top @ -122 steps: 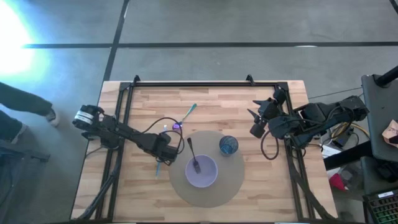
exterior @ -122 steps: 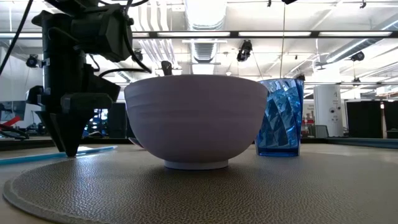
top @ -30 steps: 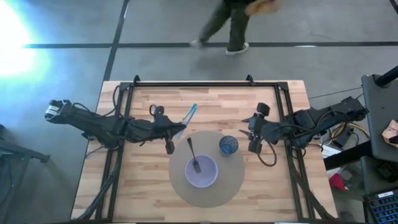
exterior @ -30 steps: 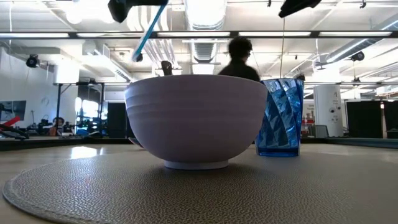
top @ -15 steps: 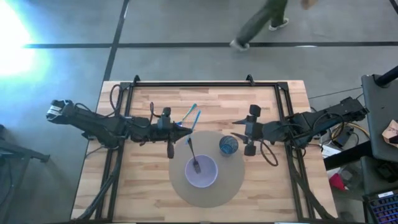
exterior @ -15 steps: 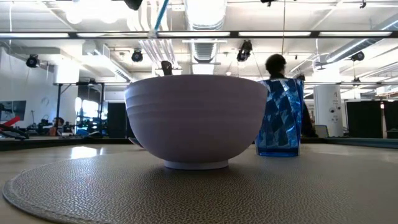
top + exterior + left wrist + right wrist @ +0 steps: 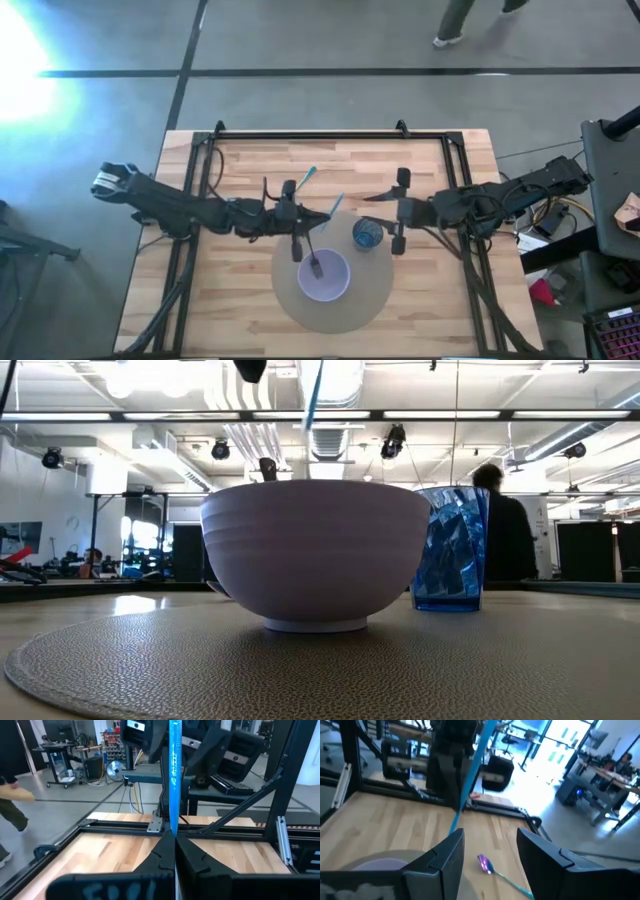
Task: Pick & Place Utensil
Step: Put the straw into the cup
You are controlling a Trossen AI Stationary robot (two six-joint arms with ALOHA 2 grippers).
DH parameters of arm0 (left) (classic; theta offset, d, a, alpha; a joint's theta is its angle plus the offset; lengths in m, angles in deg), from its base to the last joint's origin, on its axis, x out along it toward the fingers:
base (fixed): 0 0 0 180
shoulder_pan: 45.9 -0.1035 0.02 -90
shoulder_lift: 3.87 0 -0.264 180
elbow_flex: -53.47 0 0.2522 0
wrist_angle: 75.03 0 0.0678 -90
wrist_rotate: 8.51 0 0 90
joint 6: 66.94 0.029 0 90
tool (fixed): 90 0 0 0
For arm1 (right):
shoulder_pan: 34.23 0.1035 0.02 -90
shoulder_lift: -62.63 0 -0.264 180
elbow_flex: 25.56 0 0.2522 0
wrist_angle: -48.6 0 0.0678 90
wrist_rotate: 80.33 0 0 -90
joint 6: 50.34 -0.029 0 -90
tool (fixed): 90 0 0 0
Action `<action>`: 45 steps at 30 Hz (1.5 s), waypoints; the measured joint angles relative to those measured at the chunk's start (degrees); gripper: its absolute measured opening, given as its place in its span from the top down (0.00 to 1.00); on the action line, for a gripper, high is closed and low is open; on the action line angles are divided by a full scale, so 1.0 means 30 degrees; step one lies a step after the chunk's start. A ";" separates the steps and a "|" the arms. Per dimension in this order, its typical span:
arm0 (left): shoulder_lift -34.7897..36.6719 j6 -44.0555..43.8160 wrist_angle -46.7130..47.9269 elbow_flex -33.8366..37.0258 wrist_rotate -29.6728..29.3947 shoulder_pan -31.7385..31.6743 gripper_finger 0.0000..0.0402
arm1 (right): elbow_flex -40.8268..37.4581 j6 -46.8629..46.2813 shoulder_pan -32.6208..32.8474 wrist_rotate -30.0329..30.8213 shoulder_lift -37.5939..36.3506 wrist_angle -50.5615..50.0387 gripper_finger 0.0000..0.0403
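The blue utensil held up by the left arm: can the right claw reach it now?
Probably yes. The right claw is open and faces the blue utensil, which the left claw holds shut above the mat. Nothing shows between them in the right wrist view; the blue cup stands below.

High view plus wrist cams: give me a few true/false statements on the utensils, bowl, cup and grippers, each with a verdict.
1. The left gripper is shut on a blue stick-like utensil. True.
2. The right gripper holds the blue faceted cup. False: its fingers stand open and empty, well above the cup.
3. A dark utensil rests in the pale lavender bowl. True.
4. The bowl sits directly on the bare wooden tabletop. False: it stands on a round grey mat, as does the cup.
5. A utensil with a teal handle and purple end lies on the wood beyond the mat. True.
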 joint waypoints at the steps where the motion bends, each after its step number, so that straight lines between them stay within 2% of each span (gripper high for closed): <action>1: -0.0171 0.0034 -0.0210 0.0000 0.0000 0.0000 1.00 | -0.0045 0.0121 -0.0007 -0.0282 0.0000 0.0205 0.56; 7: -0.1050 0.0398 -0.1264 0.0007 0.0070 -0.0132 1.00 | -0.0219 0.1078 0.0000 -0.1922 0.0110 0.2655 0.56; 14: -0.1539 0.0440 -0.1539 0.0007 0.0628 -0.0397 1.00 | -0.0226 0.2332 -0.0052 -0.1917 0.0623 0.4831 0.56; 28: -0.1529 0.0851 -0.1532 0.0007 0.0852 -0.0459 1.00 | -0.0234 0.2448 -0.0616 -0.1857 0.2427 0.8074 0.56; 35: -0.1524 0.0908 -0.1488 0.0007 0.0852 -0.0466 1.00 | -0.0226 0.2290 -0.0666 -0.1852 0.2518 0.8859 0.56; 39: -0.1522 0.0923 -0.1481 0.0007 0.0852 -0.0483 1.00 | -0.0226 0.1706 -0.0685 -0.1859 0.2514 0.8850 0.61; 45: -0.1517 0.0981 -0.1479 0.0007 0.0852 -0.0503 1.00 | -0.0226 0.1497 -0.0685 -0.1852 0.2550 0.8843 0.77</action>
